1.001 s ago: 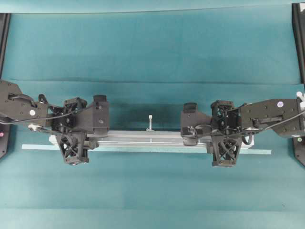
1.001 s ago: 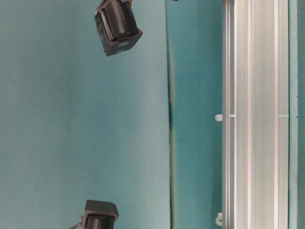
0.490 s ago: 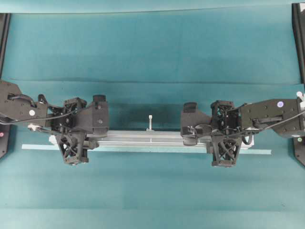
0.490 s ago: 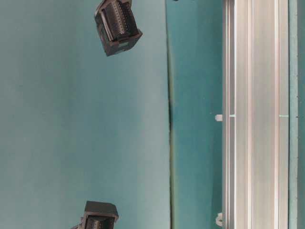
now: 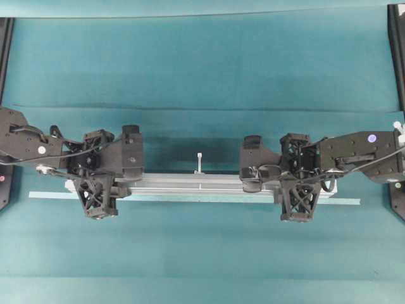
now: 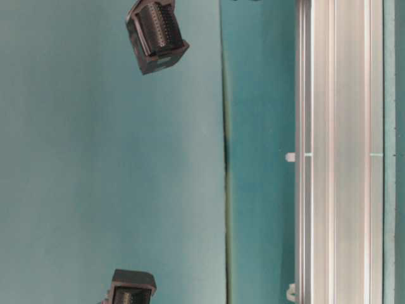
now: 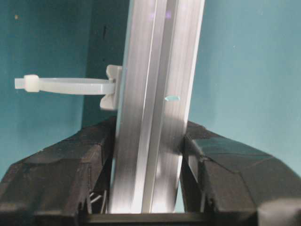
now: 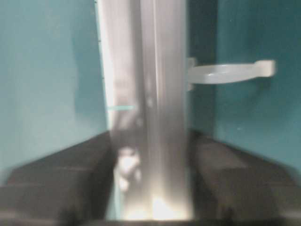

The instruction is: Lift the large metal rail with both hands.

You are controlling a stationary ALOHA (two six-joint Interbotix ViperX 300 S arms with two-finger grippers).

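Rail (image 5: 202,184) lengthwise left to right across overhead view, level.

The right gripper (image 5: 296,179) has spread its jaws slightly wider around the large metal rail (image 5: 190,182), its far finger (image 5: 294,147) edging toward the far edge of the bench (image 5: 202,63); the blurred wrist view leaves contact unclear. The left gripper (image 5: 96,174) has crept a touch toward the left edge
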